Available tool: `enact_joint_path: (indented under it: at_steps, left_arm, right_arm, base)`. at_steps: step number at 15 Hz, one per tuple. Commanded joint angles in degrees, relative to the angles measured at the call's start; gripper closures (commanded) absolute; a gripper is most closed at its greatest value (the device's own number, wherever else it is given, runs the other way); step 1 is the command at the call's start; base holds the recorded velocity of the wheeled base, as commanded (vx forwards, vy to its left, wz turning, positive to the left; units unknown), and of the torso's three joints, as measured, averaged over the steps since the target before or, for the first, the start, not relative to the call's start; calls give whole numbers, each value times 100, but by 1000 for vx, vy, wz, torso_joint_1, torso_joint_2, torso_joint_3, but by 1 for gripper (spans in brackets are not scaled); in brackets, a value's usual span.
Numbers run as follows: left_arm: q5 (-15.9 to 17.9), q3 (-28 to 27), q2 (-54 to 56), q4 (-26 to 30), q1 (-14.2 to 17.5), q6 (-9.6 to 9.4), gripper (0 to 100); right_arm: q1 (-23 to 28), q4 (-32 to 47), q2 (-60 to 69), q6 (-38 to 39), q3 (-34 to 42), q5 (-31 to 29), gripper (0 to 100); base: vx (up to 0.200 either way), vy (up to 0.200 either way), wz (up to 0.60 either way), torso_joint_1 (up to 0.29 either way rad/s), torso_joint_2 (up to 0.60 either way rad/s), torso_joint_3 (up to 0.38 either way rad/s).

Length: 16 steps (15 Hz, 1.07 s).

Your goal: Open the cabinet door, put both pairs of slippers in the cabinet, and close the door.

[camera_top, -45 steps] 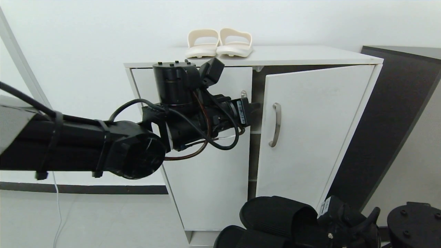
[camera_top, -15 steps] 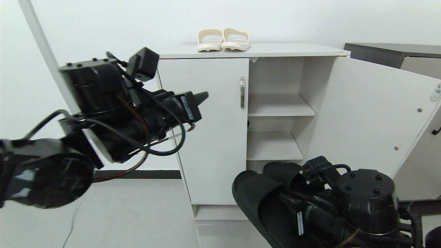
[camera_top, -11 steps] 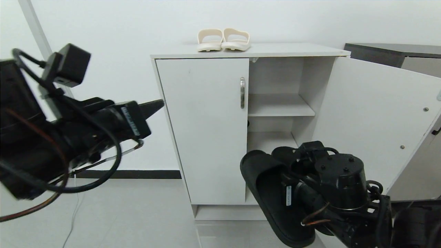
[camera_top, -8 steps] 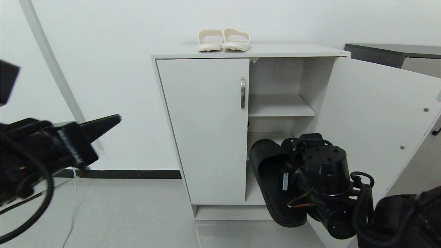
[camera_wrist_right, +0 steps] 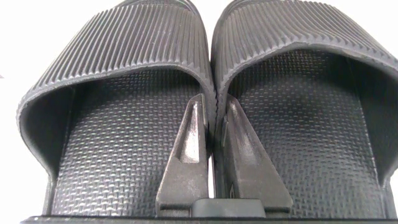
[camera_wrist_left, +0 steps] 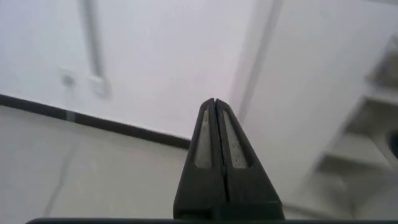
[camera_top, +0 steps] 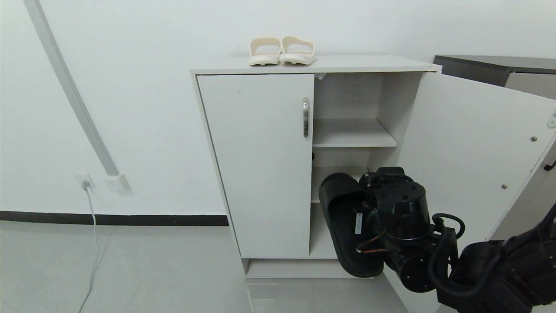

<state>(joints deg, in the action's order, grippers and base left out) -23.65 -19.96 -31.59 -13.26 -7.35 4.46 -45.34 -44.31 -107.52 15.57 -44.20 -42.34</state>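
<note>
1. The cabinet (camera_top: 321, 64) has its right door (camera_top: 469, 148) swung wide open and its left door (camera_top: 260, 165) shut, so the opening step looks done
2. The right gripper (camera_wrist_right: 211, 106) has its jaws clamped on the adjoining inner edges of the black slippers (camera_top: 347, 230), holding the pair together with the soles roughly upright
3. The pair hangs at the mouth of the open half, in front of the lowest compartment and just below the middle shelf (camera_top: 336, 173)
4. The step in hand appears to be stowing this first pair
5. The next move calls for carrying the pair inward between the shut door's edge and the open one, tipping the soles flat onto a shelf or the cabinet floor, and only then releasing the jaws
6. The left gripper (camera_wrist_left: 214, 109) has its jaws pressed together with nothing between them, held clear of the cabinet
7. The cream slippers (camera_top: 282, 51) sit side by side on top of the cabinet near the wall; they and the door closing are not yet done
</note>
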Motion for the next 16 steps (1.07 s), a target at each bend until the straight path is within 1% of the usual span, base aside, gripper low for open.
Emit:
enact_joint_path:
  at_steps: [1, 2, 4, 5, 6, 8, 9, 10, 11, 12, 13, 15, 16]
  left_arm:
    - [-26, 765, 1585, 456, 788, -200, 100]
    - [141, 1029, 2183, 808, 779, -323, 100]
    - [836, 1213, 3159, 1537, 770, -701, 100]
    - [968, 1310, 3159, 1634, 761, -710, 100]
    - [976, 1372, 3159, 1590, 761, -701, 100]
    - [1345, 1934, 3159, 1238, 761, -701, 100]
    - [1873, 1996, 3159, 1045, 761, -640, 100]
    - [2049, 1996, 3159, 1282, 761, -648, 100]
    - [2470, 1987, 3159, 1361, 761, -640, 100]
    - [2602, 1996, 3159, 1326, 761, -701, 100]
    - [2611, 1996, 3159, 1326, 761, -736, 100]
    - [2602, 1996, 3159, 1326, 761, -666, 100]
    - [2585, 1996, 3159, 1326, 761, -596, 100]
  right_arm:
    - [-10, -25, 3, -10, 17, -3, 100]
    - [-10, -34, -6, -10, 43, -3, 100]
    - [-10, -34, -14, -10, 61, -3, 100]
    - [-19, -34, -32, -19, 79, -3, 100]
    - [-37, -34, -32, -19, 96, -3, 100]
    - [-54, -34, -50, -19, 122, -3, 100]
    - [-81, -34, -50, -19, 140, 6, 100]
    - [-81, -34, -50, -19, 149, 6, 100]
    - [-125, -34, -58, -19, 149, 24, 100]
    - [-142, -34, -67, -10, 149, 59, 100]
    - [-160, -34, -76, -19, 149, 68, 100]
    - [-335, -34, -120, -80, 140, 33, 100]
    - [-459, -42, -164, -80, 122, -20, 100]
  base:
    - [0, 0, 0, 0, 0, 0]
    - [0, 0, 0, 0, 0, 0]
    - [0, 0, 0, 0, 0, 0]
    - [0, 0, 0, 0, 0, 0]
    - [0, 0, 0, 0, 0, 0]
    - [0, 0, 0, 0, 0, 0]
    - [0, 0, 0, 0, 0, 0]
    - [0, 0, 0, 0, 0, 0]
    - [0, 0, 0, 0, 0, 0]
    - [0, 0, 0, 0, 0, 0]
    - [0, 0, 0, 0, 0, 0]
    - [0, 0, 0, 0, 0, 0]
    - [0, 0, 0, 0, 0, 0]
